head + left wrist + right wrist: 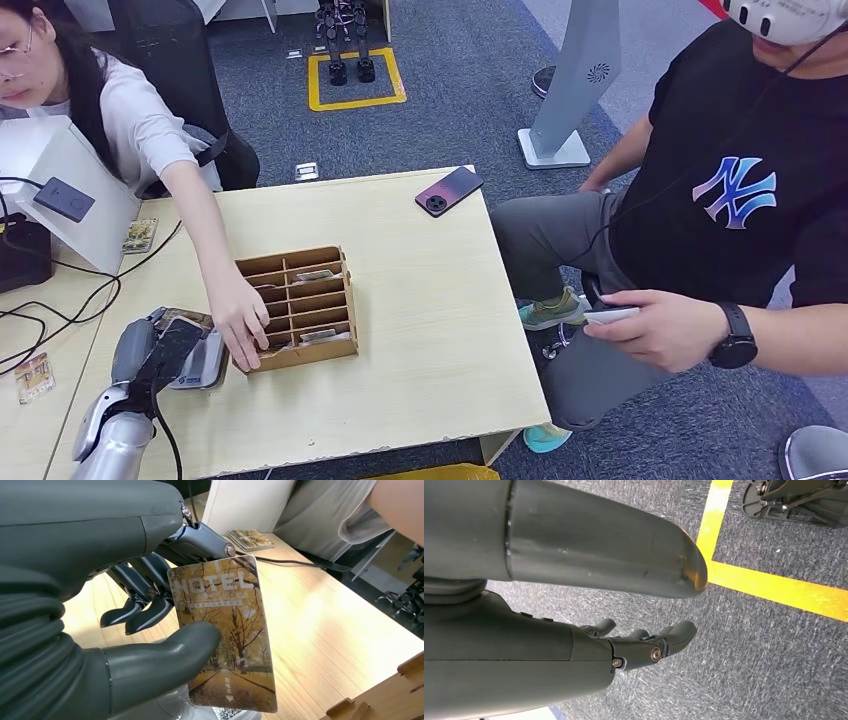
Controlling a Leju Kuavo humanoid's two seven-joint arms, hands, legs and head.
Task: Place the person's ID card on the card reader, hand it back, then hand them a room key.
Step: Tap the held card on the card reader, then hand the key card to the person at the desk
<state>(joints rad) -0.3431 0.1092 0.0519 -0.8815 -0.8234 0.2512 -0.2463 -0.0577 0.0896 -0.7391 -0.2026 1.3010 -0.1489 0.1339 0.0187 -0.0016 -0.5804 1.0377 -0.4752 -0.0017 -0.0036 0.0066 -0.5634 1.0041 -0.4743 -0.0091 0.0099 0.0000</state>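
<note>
A room key, a card printed "HOTEL" over an autumn avenue, sits pinched in the robot's left hand, the thick thumb pressed across its face and the darker fingers curled behind it. In the head view that left hand hovers low over the near-left part of the table, and just beside it stands a slotted wooden box with more cards in its compartments. A person's hand reaches to the box's near corner, close to the robot's fingers, though contact cannot be made out. Across the table from the hand, well apart, a seated person in a black shirt holds a white handheld controller. The right hand hangs over the carpet, its fingers loosely curled around nothing. Judging by the key in hand, the handover appears to be the step ahead. The risks: the thumb covers just a small part of the card, so a quick swing could let it slide free, and the reaching arm lies near any path outward and could be clipped.
</note>
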